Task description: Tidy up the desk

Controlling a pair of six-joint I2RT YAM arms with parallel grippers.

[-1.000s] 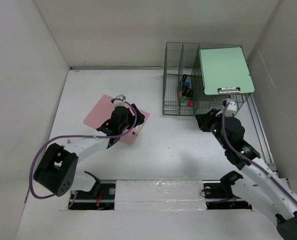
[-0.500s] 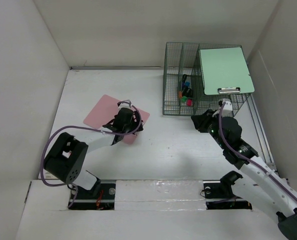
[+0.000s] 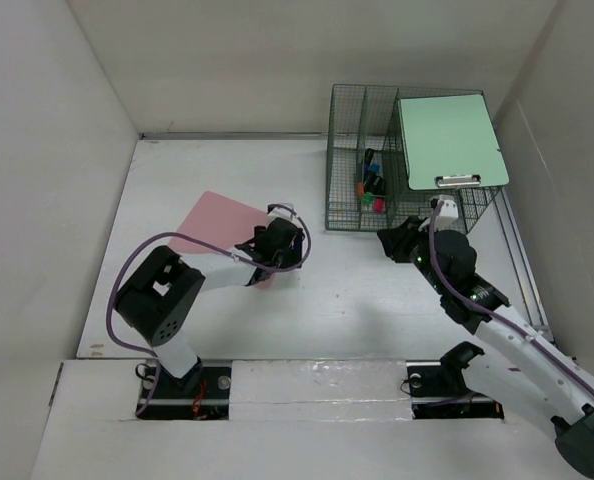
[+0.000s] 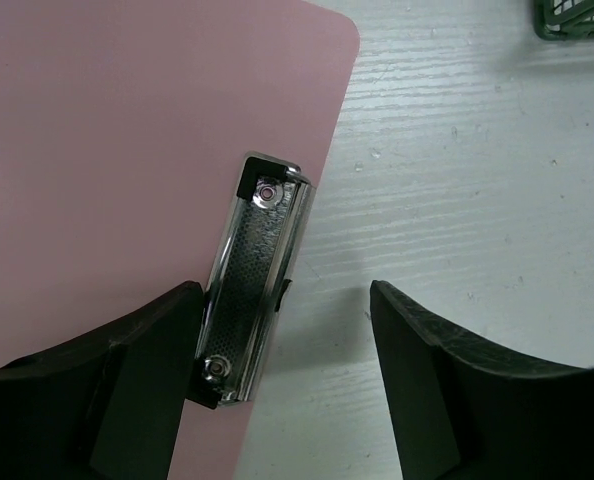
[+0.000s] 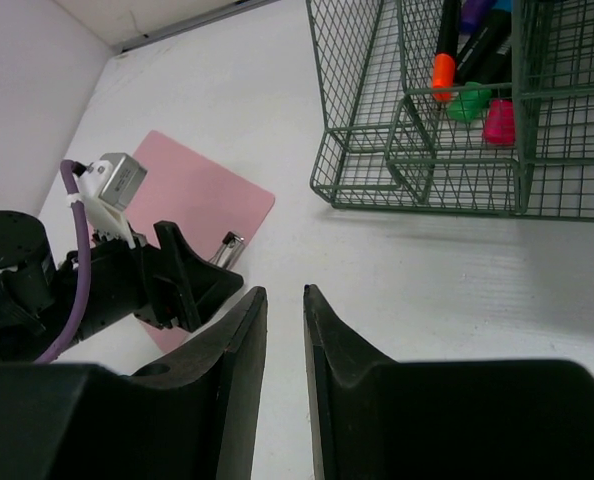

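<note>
A pink clipboard (image 3: 215, 224) lies flat on the white desk (image 3: 347, 300), left of centre. My left gripper (image 3: 280, 244) hovers over its right end and is open. In the left wrist view the metal clip (image 4: 258, 272) lies between the jaws, close against the left finger (image 4: 137, 380), with bare desk up to the right finger (image 4: 467, 390). My right gripper (image 3: 395, 240) hangs in front of the green wire-mesh organizer (image 3: 362, 205). Its jaws (image 5: 283, 292) stand a narrow gap apart with nothing between them.
The organizer at the back right holds coloured markers (image 3: 371, 185) in its front compartment, and a green clipboard (image 3: 449, 140) lies across its top. White walls enclose the desk on the left, back and right. The right wrist view shows the pink clipboard (image 5: 192, 190) and the left gripper (image 5: 172, 285).
My left gripper has come down over the pink clipboard's clip end. The right gripper has drifted slightly left and its jaws have parted a little.
</note>
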